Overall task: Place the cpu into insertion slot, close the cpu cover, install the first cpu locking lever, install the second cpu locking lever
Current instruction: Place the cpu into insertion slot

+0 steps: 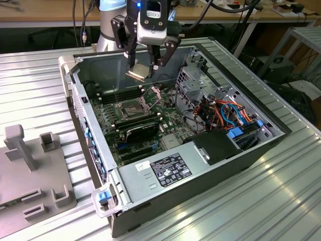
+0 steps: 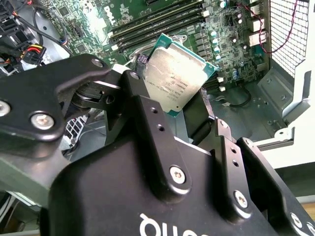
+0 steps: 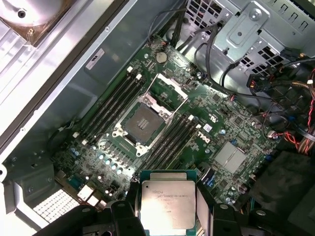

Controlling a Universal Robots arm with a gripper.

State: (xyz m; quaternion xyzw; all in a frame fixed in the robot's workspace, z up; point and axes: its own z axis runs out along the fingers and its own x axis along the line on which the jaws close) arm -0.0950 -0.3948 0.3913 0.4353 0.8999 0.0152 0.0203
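Ribbed aluminium worktop (image 1: 281, 201) carrying an open black-and-grey steel computer case (image 1: 200, 186); beyond it a wood-topped worktop (image 1: 50, 20) crosses the room, with dark cables hanging down. A grey moulded plastic fixture (image 1: 30, 170) sits at the exterior view's left. The black metal pincer (image 1: 146, 64) grips the cpu (image 1: 139, 71) by opposite edges. The cpu is a flat square with a dull silver-tan lid and green rim, held tilted in the air above the green motherboard (image 3: 216, 113). The insertion slot (image 3: 142, 122), a dark square in a silvery frame, lies bare between rows of long black memory slots (image 3: 113, 105). The cpu cover (image 3: 170, 91), a thin windowed metal frame, stands raised on its hinge.
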